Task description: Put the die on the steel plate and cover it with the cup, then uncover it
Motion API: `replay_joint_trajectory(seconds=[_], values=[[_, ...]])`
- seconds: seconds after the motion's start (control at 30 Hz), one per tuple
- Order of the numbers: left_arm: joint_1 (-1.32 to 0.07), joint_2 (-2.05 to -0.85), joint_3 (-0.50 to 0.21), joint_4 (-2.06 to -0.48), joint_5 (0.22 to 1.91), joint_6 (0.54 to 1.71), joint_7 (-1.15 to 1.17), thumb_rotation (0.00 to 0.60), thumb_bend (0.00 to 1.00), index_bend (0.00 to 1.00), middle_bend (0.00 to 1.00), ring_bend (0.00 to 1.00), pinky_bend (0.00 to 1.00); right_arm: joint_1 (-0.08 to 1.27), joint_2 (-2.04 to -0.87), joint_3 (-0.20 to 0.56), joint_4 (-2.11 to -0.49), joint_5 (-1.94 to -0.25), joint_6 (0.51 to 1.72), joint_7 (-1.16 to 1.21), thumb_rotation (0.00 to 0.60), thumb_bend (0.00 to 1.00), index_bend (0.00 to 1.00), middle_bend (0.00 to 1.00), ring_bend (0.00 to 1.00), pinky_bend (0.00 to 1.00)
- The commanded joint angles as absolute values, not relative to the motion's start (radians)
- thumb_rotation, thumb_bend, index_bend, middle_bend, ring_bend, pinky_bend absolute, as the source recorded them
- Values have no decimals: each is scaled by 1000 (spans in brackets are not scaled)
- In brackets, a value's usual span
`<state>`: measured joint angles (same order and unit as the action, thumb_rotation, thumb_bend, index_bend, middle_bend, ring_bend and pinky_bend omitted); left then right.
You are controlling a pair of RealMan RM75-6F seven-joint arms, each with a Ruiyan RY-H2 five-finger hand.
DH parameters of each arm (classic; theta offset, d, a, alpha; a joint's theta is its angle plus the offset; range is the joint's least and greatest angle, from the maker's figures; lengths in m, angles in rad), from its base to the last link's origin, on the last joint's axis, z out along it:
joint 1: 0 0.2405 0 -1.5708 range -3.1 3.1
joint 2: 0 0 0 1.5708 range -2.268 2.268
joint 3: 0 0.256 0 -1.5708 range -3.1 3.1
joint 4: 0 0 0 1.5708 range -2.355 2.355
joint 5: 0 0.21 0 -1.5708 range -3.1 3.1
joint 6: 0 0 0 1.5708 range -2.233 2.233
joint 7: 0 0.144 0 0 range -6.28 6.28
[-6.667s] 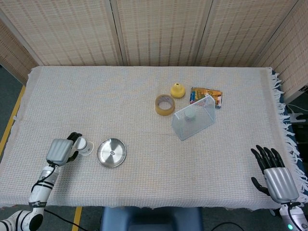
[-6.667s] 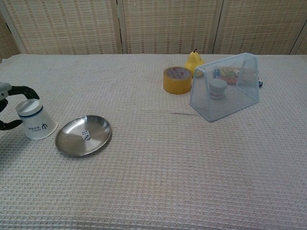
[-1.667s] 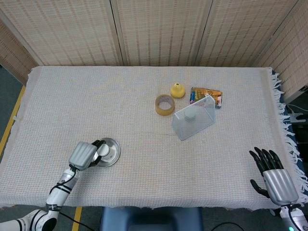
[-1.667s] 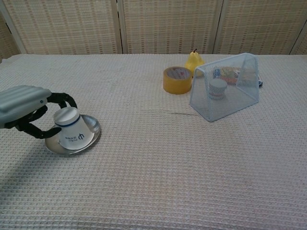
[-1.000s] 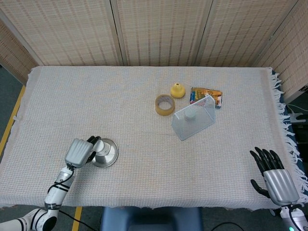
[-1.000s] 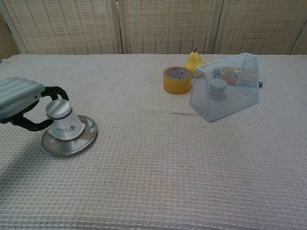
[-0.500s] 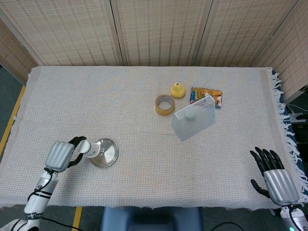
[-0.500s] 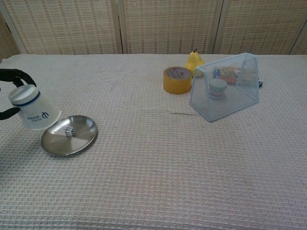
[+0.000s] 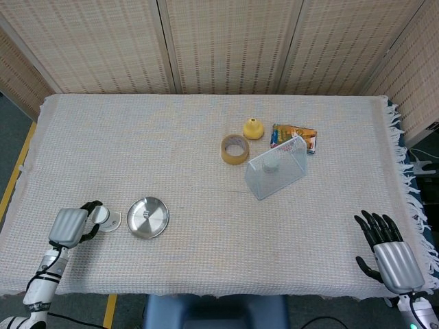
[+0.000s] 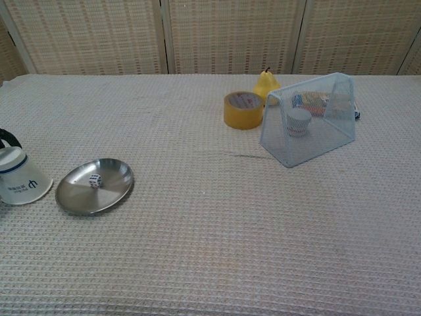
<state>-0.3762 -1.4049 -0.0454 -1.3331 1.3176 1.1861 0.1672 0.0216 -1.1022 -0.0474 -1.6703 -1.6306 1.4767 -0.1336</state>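
Cup off the plate, die uncovered

The left hand (image 9: 70, 227) curls its fingers around the upside-down white paper cup (image 10: 21, 178), which rests on the cloth. Just to that hand's right sits the steel plate (image 10: 99, 195), the die (image 10: 95, 180) lying on it. The right hand (image 9: 389, 256) hovers far across the table, fingers spread, holding nothing.

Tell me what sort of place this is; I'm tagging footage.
Probably an indoor lab or demo space: a cloth-covered table hemmed in by woven folding screens, with props like a tape roll and mesh basket.
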Motion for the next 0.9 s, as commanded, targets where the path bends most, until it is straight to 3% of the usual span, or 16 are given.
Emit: replay_joint_trajectory(seconds=[0.03,0.1,0.17,0.43,0.53,0.67,0.7,0.8,0.9], values=[[-375,-1403,-45,-1336,1318,1182,165,600,413,217,342,813,992,22,-1102,-47,-1670,-1629,1475,-133,600,198,0,0,0,0],[-371,-1399,-45,-1343,1321,1188,163,600,397,63,209,804,992,23,-1102,-47,-1669,-1627,1471,-133,600,198,0,0,0,0],[-362,-1389,-48,-1358,1324,1201,150,600,384,5,131,799,990,24,-1102,-46,-1670,-1627,1472,-132,600,198,0,0,0,0],[-314,-1345,-33,-1413,1371,1269,67,600,354,0,33,727,960,21,-1103,-49,-1672,-1633,1475,-139,600,198,0,0,0,0],[-275,-1314,-21,-1453,1404,1335,36,600,348,0,29,608,890,15,-1102,-48,-1674,-1636,1490,-141,600,199,0,0,0,0],[-208,-1248,11,-1501,1491,1467,-9,600,346,0,7,112,476,9,-1101,-40,-1672,-1633,1508,-144,600,198,0,0,0,0],[-197,-1234,13,-1513,1502,1488,-25,600,346,0,3,43,395,9,-1102,-38,-1671,-1631,1510,-145,600,198,0,0,0,0],[-180,-1202,18,-1533,1530,1518,-71,600,343,0,0,0,229,9,-1105,-35,-1669,-1628,1509,-152,600,199,0,0,0,0],[-177,-1189,24,-1534,1548,1515,-83,600,342,0,0,0,154,9,-1105,-38,-1673,-1629,1505,-156,600,199,0,0,0,0]])
